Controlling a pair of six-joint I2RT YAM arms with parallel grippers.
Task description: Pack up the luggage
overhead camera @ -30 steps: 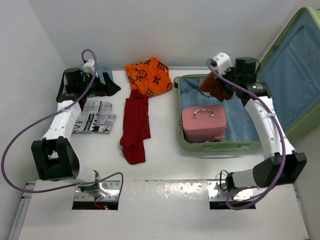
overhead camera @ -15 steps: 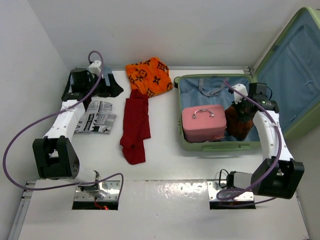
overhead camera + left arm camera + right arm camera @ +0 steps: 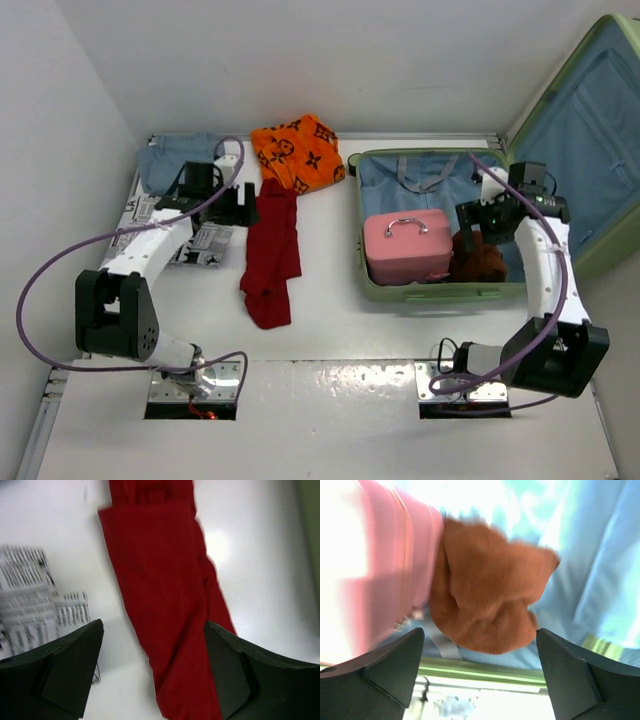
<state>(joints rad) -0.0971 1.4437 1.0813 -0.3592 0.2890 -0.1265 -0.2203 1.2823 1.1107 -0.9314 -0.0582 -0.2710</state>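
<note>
The luggage (image 3: 432,293) lies open at the right, light green with blue lining (image 3: 600,580), its lid (image 3: 590,130) tilted up behind. Inside, a rust-brown garment (image 3: 480,260) (image 3: 490,605) lies beside a pink case (image 3: 405,248) (image 3: 380,555). My right gripper (image 3: 480,222) (image 3: 480,675) hovers open just above the brown garment, holding nothing. My left gripper (image 3: 243,205) (image 3: 152,670) is open over the upper part of a red garment (image 3: 270,250) (image 3: 165,595) spread on the table, with nothing between its fingers.
An orange patterned cloth (image 3: 297,150) lies at the back centre, touching the red garment's top. A blue denim piece (image 3: 170,162) sits at the back left corner, and a newspaper (image 3: 190,243) (image 3: 30,605) lies under my left arm. The luggage's green rim (image 3: 485,672) runs below the right gripper.
My right gripper lowered the brown garment into the luggage beside the pink case and opened, letting it go. My left arm swung from the back left corner to the red garment.
</note>
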